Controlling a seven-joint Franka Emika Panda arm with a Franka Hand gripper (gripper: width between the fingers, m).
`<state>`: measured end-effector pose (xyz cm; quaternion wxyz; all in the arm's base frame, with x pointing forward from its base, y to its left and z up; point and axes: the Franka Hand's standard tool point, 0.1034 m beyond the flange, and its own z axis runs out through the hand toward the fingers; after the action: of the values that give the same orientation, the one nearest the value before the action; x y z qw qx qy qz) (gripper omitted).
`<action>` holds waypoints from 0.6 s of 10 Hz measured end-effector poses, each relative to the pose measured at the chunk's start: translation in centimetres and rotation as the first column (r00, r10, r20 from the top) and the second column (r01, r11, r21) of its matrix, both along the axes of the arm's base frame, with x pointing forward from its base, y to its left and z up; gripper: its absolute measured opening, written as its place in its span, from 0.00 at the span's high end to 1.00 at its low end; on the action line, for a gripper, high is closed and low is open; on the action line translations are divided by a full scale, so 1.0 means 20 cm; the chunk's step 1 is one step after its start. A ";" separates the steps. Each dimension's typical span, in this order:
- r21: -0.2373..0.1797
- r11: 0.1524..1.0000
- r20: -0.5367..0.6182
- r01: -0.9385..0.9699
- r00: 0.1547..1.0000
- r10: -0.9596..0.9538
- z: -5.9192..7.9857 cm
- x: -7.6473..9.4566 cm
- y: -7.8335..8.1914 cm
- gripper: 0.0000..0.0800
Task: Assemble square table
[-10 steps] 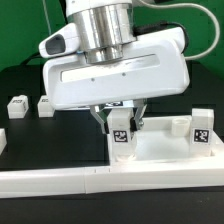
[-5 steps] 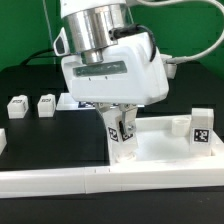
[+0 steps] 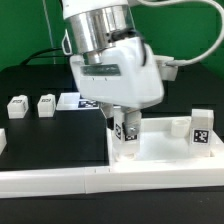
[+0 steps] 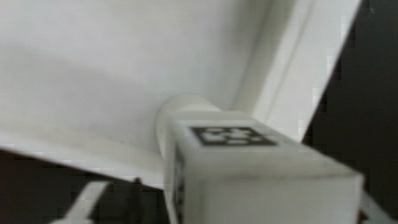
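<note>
Gripper has twisted further, jaws flanking the leg post; grip unclear

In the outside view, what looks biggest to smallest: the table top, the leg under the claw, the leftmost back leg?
1. table top
2. leg under the gripper
3. leftmost back leg, but it sits farther back, so unsure.

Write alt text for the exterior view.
A robot arm points down, its jaws either side of a tagged white leg standing on a white tabletop. Another leg stands toward the exterior view's right; two small legs sit on the black table at its left.
</note>
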<state>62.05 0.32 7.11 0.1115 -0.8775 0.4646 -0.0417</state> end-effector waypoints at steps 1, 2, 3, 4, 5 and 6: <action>-0.056 0.974 0.001 -0.219 0.976 0.220 0.02 0.00 0.02 0.27; -0.091 0.928 0.000 -0.360 0.932 0.362 0.03 0.00 0.03 0.27; -0.100 0.911 0.006 -0.400 0.915 0.403 0.02 0.00 0.03 0.20; -0.114 0.877 0.010 -0.467 0.882 0.471 0.02 0.00 0.03 0.19; -0.131 0.837 0.010 -0.532 0.843 0.538 0.02 0.00 0.02 0.19; -0.186 0.691 -0.006 -0.698 0.704 0.710 0.02 0.00 0.01 0.19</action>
<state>62.05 0.49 7.50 0.0575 -0.9927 0.0834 -0.0652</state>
